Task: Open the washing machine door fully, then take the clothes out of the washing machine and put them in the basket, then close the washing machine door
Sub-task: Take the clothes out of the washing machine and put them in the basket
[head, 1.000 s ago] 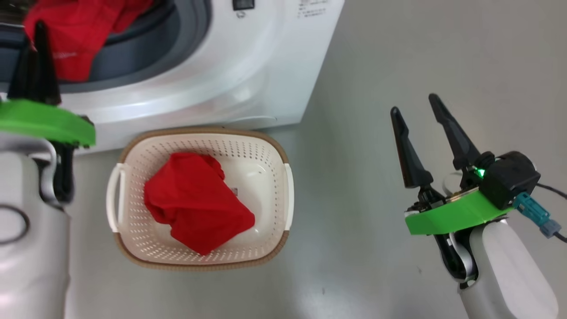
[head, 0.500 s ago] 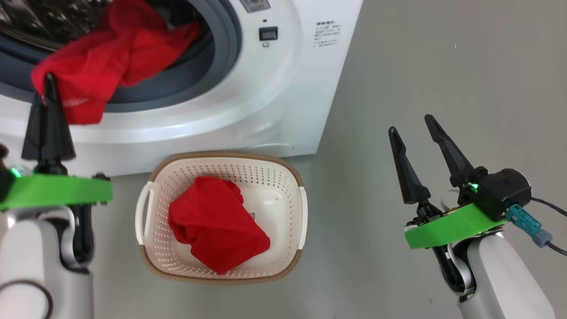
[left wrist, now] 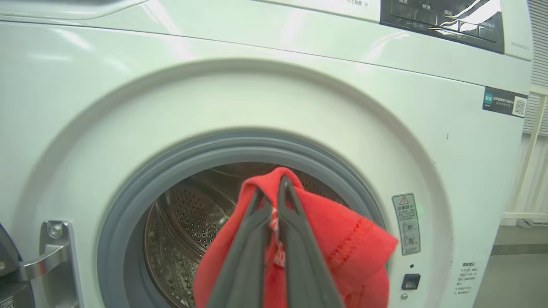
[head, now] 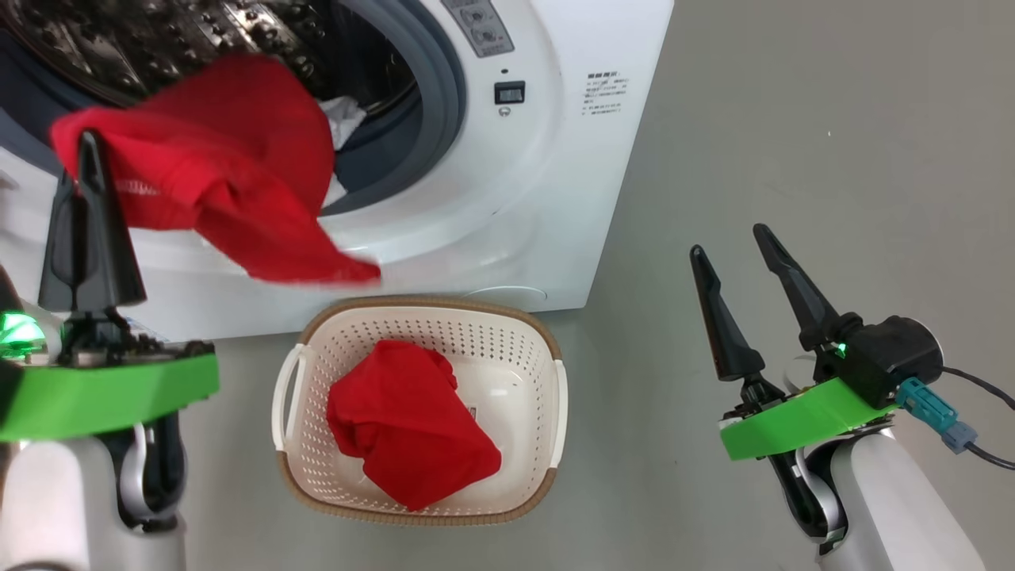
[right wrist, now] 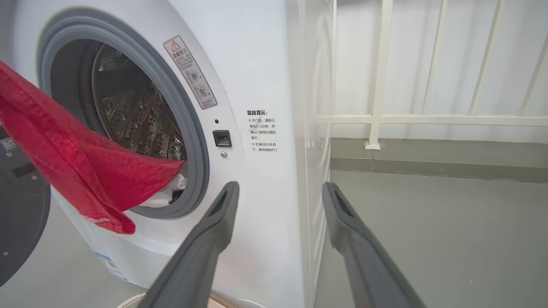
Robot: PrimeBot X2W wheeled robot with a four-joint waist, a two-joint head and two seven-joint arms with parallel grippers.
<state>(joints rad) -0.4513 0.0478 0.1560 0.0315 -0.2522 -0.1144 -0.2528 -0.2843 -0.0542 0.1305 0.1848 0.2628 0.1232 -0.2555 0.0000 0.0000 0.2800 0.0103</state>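
Observation:
My left gripper [head: 86, 141] is shut on a red garment [head: 230, 182] in front of the washing machine [head: 507, 198]. The cloth hangs from the pinched fingers [left wrist: 272, 190] and drapes down over the machine's front, above the basket [head: 428, 304]. Another red garment [head: 408, 432] lies bunched inside the basket. A whitish cloth [head: 342, 119] sits at the grey ring's lower edge, inside the steel drum [head: 158, 40]. The washing machine door [right wrist: 17, 214] stands swung open at the left. My right gripper [head: 729, 243] is open over the floor, right of the basket, holding nothing.
Grey floor [head: 793, 119] stretches to the right of the machine. A white railing [right wrist: 376, 85] runs along the wall behind the machine's right side. The door's metal hinge [left wrist: 47, 252] shows at the opening's left.
The head camera has tilted up, shifting the whole picture. The red garment has come further out of the drum with my left gripper and now hangs over the front. The right gripper is unchanged.

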